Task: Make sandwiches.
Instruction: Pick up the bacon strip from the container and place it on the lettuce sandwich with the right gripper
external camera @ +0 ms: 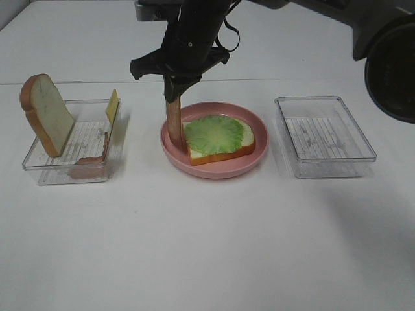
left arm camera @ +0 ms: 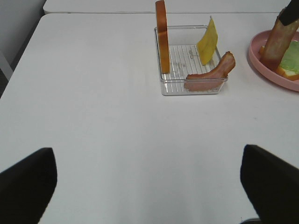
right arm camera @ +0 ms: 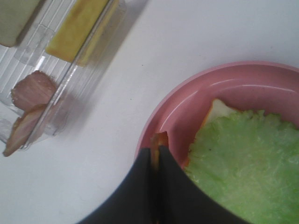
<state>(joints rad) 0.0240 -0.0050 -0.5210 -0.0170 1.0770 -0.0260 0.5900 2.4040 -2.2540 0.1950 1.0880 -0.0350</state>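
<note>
From above, the right gripper (external camera: 174, 96) is clenched on a bacon strip (external camera: 174, 124) standing upright just inside the plate (external camera: 224, 170) rim, beside lettuce (external camera: 214, 134) on bread (external camera: 247, 134). The left wrist view shows the left gripper (left arm camera: 147, 154) spread wide over the table (left arm camera: 103, 116), only its fingertips (left arm camera: 32, 179) in frame, well apart from a tray (left arm camera: 194, 88) holding an upright slice (left arm camera: 162, 37), cheese (left arm camera: 208, 43) and a second strip (left arm camera: 212, 74). In the right wrist view the jaws pinch the strip's edge, the rest hidden.
</note>
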